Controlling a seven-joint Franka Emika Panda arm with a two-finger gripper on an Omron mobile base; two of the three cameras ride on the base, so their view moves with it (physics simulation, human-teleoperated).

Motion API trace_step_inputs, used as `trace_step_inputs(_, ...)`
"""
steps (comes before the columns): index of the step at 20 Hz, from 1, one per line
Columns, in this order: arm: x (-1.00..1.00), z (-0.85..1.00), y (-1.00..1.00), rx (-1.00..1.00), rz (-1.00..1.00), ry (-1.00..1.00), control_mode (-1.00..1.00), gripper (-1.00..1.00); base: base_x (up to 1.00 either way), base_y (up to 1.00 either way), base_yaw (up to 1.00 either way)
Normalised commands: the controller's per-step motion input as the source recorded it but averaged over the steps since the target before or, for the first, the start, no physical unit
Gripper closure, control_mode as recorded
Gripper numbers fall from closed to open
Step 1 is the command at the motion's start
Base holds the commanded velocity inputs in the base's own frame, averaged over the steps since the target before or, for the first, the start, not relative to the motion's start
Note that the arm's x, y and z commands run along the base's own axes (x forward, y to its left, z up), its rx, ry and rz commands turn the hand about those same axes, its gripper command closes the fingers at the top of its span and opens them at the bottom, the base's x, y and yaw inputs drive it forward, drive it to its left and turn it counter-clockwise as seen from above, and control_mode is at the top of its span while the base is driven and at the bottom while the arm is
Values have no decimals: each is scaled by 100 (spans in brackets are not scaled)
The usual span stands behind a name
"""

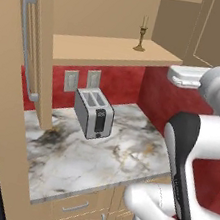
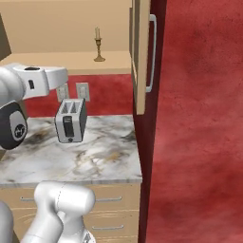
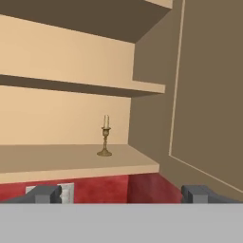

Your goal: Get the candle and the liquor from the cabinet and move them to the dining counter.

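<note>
- My gripper (image 3: 121,193) is spread as wide as it goes, its two dark fingertips (image 3: 45,193) far apart at the bottom of the hand view, with nothing between them and nothing touched.
- Below me lies the small marble worktop (image 1: 103,164), its front edge bare; a silver toaster (image 1: 93,113) stands toward the back, near the wall sockets (image 1: 71,80) on the red wall.
- The cabinet (image 3: 61,161) is open: one door (image 1: 28,48) swung out on the left in the left base view, another (image 3: 209,95) standing open on the right of the hand view, close beside my right fingertip.
- The bottom shelf's front edge runs just above my fingertips, with a wide open gap up to the next shelf.
- The candle (image 3: 105,136) stands upright on its brass holder on that bottom shelf, toward the right end near the side wall, set back from the front edge, well apart from my fingers.
</note>
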Motion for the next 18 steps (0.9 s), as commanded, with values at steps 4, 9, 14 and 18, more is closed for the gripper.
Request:
trace_step_inputs(4, 6, 0, 0, 0, 0, 0, -100, -100, 0, 0, 0)
trace_step_inputs(9, 13, 0, 0, 0, 0, 0, -100, -100, 0, 0, 0)
trace_step_inputs(14, 40, 0, 7, 0, -2, 1, -100, -100, 0, 0, 0)
trace_step_inputs(18, 53, 0, 13, 0, -3, 5, -100, -100, 0, 0, 0)
